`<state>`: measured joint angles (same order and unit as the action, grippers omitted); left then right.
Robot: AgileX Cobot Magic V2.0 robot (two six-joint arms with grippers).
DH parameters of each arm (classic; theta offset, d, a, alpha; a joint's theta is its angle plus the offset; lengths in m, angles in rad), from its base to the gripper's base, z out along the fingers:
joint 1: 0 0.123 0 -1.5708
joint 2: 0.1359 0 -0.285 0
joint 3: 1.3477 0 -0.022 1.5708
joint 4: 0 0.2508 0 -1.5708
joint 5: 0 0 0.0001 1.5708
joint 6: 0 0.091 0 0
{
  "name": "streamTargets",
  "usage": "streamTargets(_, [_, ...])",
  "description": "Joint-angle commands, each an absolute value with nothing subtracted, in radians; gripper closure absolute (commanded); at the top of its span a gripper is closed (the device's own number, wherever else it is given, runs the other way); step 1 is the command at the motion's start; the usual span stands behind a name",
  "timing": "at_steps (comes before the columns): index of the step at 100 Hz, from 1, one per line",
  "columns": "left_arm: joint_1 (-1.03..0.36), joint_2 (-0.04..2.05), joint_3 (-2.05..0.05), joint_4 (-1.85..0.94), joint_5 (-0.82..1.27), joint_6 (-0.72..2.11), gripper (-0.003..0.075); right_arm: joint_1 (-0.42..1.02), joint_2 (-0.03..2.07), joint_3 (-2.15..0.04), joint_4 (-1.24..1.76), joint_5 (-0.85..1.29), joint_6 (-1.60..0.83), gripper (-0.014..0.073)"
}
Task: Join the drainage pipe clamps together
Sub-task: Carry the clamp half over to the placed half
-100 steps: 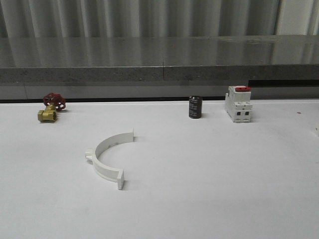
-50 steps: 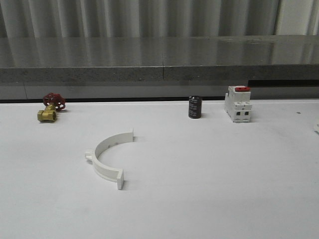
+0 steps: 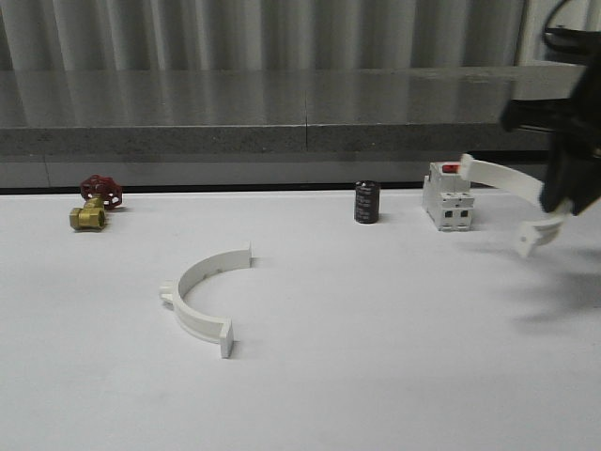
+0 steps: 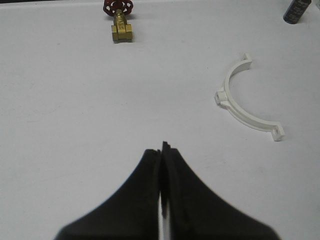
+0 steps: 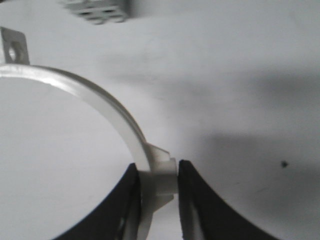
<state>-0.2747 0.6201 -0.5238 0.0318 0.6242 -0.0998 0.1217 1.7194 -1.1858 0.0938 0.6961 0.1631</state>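
One drainage pipe clamp [image 3: 200, 293], a white half-ring, lies flat on the white table left of centre, its open side facing right; it is also in the left wrist view [image 4: 239, 106]. The other drainage pipe clamp [image 3: 502, 178] hangs in the air at the far right, in front of the breaker. My right gripper [image 3: 556, 194] is shut on it. In the right wrist view, the right gripper [image 5: 157, 175] pinches the outer tab of this clamp [image 5: 95, 95]. My left gripper [image 4: 162, 150] is shut with nothing in it, over bare table well short of the lying clamp.
A brass valve with a red handwheel [image 3: 94, 202] sits at the back left. A black capacitor [image 3: 366, 202] and a white breaker with a red top [image 3: 446, 199] stand at the back right. A grey ledge [image 3: 300, 141] runs behind the table.
My right arm has come into the front view from the right, carrying the second clamp up near the breaker. The clamp on the table has not moved.
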Motion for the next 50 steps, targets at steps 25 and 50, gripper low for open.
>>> streamTargets(25, [-0.281, 0.620, -0.548, 0.022, 0.554, -0.101, 0.0741, 0.546, 1.754, -1.307, -0.444, 0.899, 0.942, 0.0628])
streamTargets(50, [-0.281, 0.620, -0.548, 0.018, 0.554, -0.101, 0.0741, 0.653, 1.831, -1.436, -0.427, 0.888, 0.969, 0.0628])
